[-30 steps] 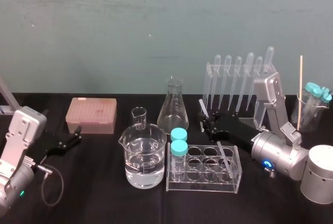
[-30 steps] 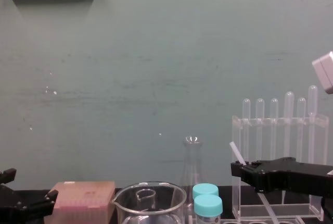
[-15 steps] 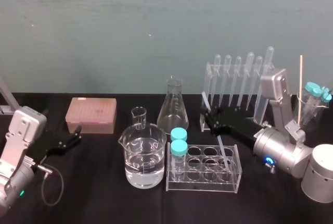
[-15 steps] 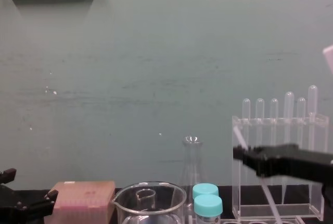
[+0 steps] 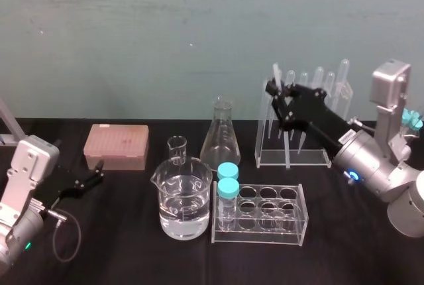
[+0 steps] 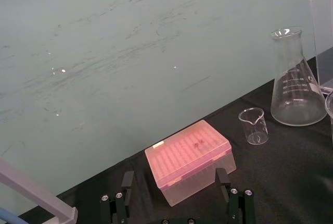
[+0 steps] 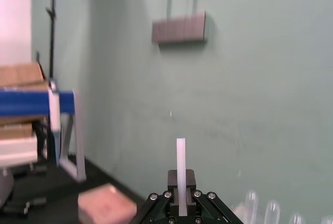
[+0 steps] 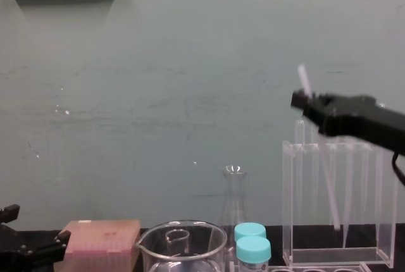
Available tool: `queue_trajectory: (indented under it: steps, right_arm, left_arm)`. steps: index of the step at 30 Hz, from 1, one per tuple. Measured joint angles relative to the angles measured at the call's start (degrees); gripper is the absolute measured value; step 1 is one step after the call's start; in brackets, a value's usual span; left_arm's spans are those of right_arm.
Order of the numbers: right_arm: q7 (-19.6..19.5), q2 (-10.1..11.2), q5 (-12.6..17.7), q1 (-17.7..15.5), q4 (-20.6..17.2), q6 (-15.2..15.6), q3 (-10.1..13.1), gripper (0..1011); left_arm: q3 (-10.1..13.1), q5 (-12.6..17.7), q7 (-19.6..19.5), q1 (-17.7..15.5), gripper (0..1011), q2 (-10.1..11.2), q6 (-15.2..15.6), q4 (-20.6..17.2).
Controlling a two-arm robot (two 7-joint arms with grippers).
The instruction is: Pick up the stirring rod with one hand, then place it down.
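Black counter (image 5: 132, 258). Right tool (image 5: 273, 93) clenched on stirring rod (image 7: 180, 166); long axis near-vertical, most hanging below tool toward counter. Left tool (image 5: 99, 170) released, parked.

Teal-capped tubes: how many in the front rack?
2, at the rack's left end: one tube behind the other, beside the big beaker. More teal caps sit far right, partly behind the right arm; the right gripper holds the rod aloft.
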Motion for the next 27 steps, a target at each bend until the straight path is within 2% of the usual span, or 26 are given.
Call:
queue_trajectory:
  steps: [1,4,7,10,14,17,27]
  right_arm:
    - [1.16,-0.31,0.66,0.13,0.63,-2.12,0.64,71]
    - [3.86,-0.84,2.62,0.18,1.86,-6.03,1.88,71]
    - [6.04,-0.97,4.11,0.18,2.97,-8.10,2.64,70]
    - [9.91,-0.84,5.95,0.20,5.55,-10.74,3.06,71]
    - [11.01,-0.56,6.20,0.25,7.64,-11.09,3.12,71]
    - [10.40,-0.39,5.65,0.25,9.16,-10.19,3.18,71]
    - [10.43,-0.36,5.68,0.22,8.96,-10.17,3.13,71]
  left_arm:
    - [0.00,0.00,0.00,0.00,1000,0.00,0.00,0.00]
    - [0.00,0.00,0.00,0.00,1000,0.00,0.00,0.00]
    - [0.00,0.00,0.00,0.00,1000,0.00,0.00,0.00]
    - [0.00,0.00,0.00,0.00,1000,0.00,0.00,0.00]
    - [0.00,0.00,0.00,0.00,1000,0.00,0.00,0.00]
    - [0.00,0.00,0.00,0.00,1000,0.00,0.00,0.00]
    - [0.00,0.00,0.00,0.00,1000,0.00,0.00,0.00]
